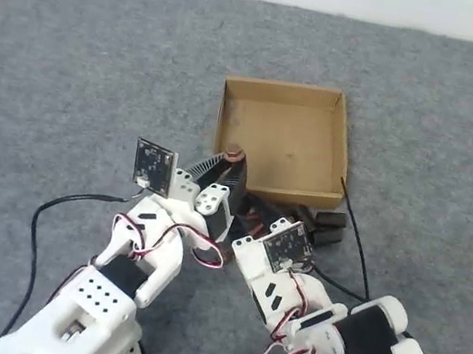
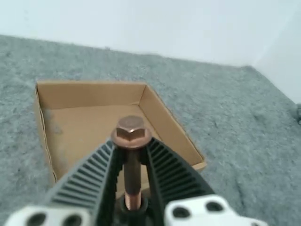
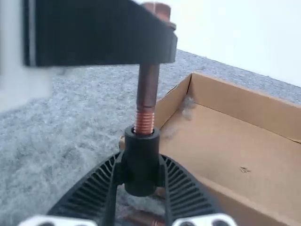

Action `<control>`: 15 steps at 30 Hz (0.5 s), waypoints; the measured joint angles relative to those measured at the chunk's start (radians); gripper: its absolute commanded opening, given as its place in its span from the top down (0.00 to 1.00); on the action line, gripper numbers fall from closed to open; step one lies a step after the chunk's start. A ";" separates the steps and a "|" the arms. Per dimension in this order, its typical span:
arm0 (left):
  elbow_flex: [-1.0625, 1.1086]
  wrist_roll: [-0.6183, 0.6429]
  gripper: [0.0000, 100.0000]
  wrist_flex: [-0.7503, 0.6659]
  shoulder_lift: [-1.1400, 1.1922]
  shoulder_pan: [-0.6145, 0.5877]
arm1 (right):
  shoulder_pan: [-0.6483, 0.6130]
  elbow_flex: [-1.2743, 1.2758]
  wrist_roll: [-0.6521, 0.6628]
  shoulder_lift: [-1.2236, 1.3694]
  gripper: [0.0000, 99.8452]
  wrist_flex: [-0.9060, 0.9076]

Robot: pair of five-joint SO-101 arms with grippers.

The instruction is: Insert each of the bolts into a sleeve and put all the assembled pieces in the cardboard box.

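Observation:
My left gripper [image 2: 132, 165] is shut on a copper bolt [image 2: 131, 133], held upright with its hex head above the ribbed fingers. In the high view that bolt [image 1: 234, 154] sits by the near wall of the cardboard box [image 1: 328, 147]. My right gripper [image 3: 141, 184] is shut on a black sleeve [image 3: 141, 162] directly below. The bolt's threaded end [image 3: 145, 121] enters the top of the sleeve. The left gripper's black finger [image 3: 94, 33] spans above it. The box [image 2: 89, 92] holds nothing that I can see.
Two more black sleeves [image 1: 327, 226] lie on the grey carpet just right of the grippers, near the box's front right corner. Copper parts [image 3: 143, 219] show on the carpet under the right gripper. Cables trail beside both arms. Open carpet lies all around the box.

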 measured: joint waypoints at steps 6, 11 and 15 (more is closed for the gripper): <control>0.000 0.000 0.99 0.000 0.008 0.002 | 0.000 0.000 0.000 0.000 0.99 0.000; 0.000 0.000 0.99 0.000 0.008 0.002 | 0.002 0.000 0.000 0.000 0.99 -0.002; 0.000 0.000 0.99 0.000 0.008 0.002 | 0.002 0.000 0.000 0.000 0.99 -0.002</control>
